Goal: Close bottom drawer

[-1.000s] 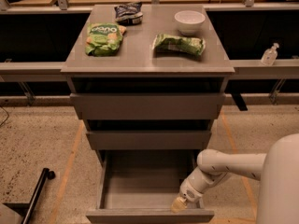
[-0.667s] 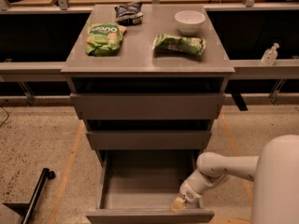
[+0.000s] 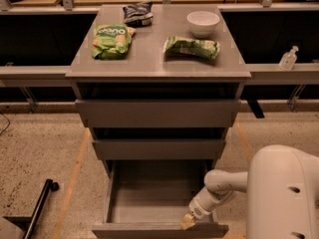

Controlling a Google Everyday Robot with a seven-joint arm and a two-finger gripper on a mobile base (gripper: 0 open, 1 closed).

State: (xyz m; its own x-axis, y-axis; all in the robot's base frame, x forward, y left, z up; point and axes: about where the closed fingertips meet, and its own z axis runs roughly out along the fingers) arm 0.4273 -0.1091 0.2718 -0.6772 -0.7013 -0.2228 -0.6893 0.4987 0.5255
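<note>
The bottom drawer point(image 3: 149, 193) is the lowest of three grey handleless drawers and stands pulled far out, its shallow grey box empty. Its flat front panel point(image 3: 159, 230) lies along the bottom edge of the view. My gripper point(image 3: 188, 221) is at the right end of that front panel, right at its inner side, at the tip of the white arm point(image 3: 219, 185) that reaches in from the lower right. The middle drawer point(image 3: 158, 148) and top drawer point(image 3: 157, 113) above stick out only a little.
On the cabinet top point(image 3: 154, 63) lie two green snack bags point(image 3: 112, 40) point(image 3: 192, 47), a dark bag point(image 3: 138, 12) and a white bowl point(image 3: 203, 23). A black bar point(image 3: 37, 208) lies on the floor at the left. My white body point(image 3: 284, 193) fills the lower right.
My arm has shifted slightly left along the drawer's right side; the gripper stays at the front panel's right end. The drawer has not visibly moved.
</note>
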